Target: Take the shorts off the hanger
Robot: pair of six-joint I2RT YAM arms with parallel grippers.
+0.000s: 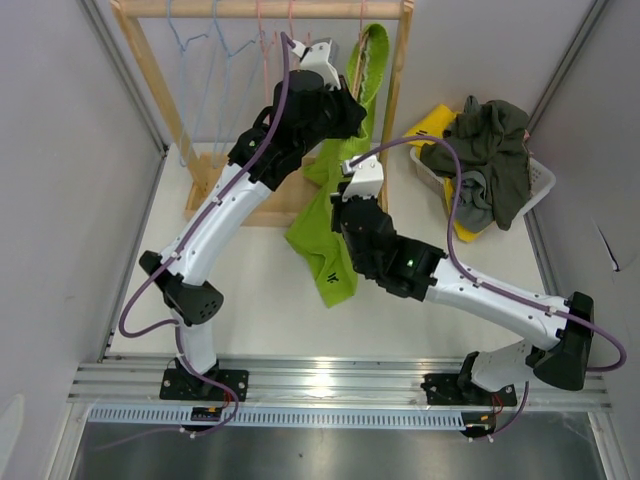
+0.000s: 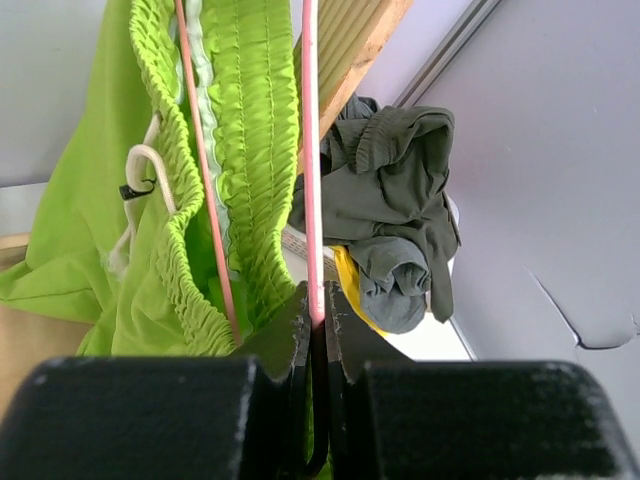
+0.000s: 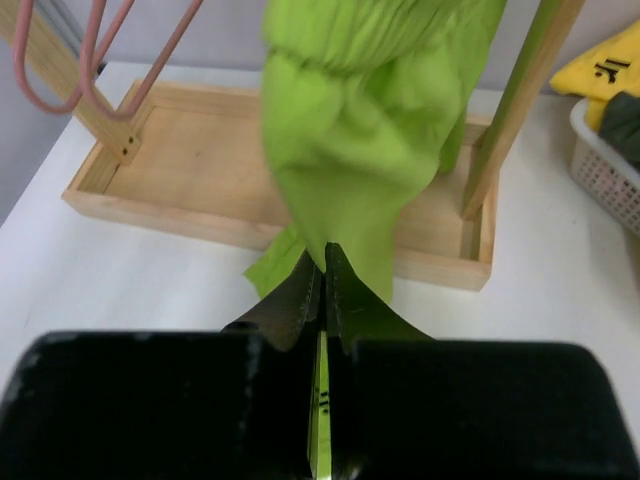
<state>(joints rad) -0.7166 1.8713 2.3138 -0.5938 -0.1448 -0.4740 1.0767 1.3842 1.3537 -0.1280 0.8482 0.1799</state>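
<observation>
Shows at 11 o'clock of the top view a wooden rack (image 1: 262, 8) with bare hangers (image 1: 200, 60), blue and pink, and one pink hanger with the green shorts on it. Pinches the hanger (image 2: 309, 150) with the left gripper (image 2: 318, 315) near 12 o'clock under the rack bar, jaws almost fully closed on the thin pink wire; probably done to steady it, so that it does not swing or come off the bar when the cloth is pulled. Carries the green shorts (image 2: 240, 120) on this wire by the elastic waistband, legs falling down toward the table (image 1: 250, 300) centre. Holds a lower part of the same shorts with the right gripper (image 3: 322, 275), at 6 o'clock from the hanger, jaws tight together with a fold of green fabric between them; judged a hold for dragging the shorts down and off. Keeps at 2 o'clock a white basket (image 1: 541, 180) with grey shorts (image 1: 495, 150) over yellow shorts (image 1: 432, 125), most likely the place for pieces already taken off. Bears a small dark logo (image 1: 331, 274) near the green hem, too small to read. Has a dark mark also on the yellow pair in the right wrist view, not legible either. No brand name or other readable text anywhere.
</observation>
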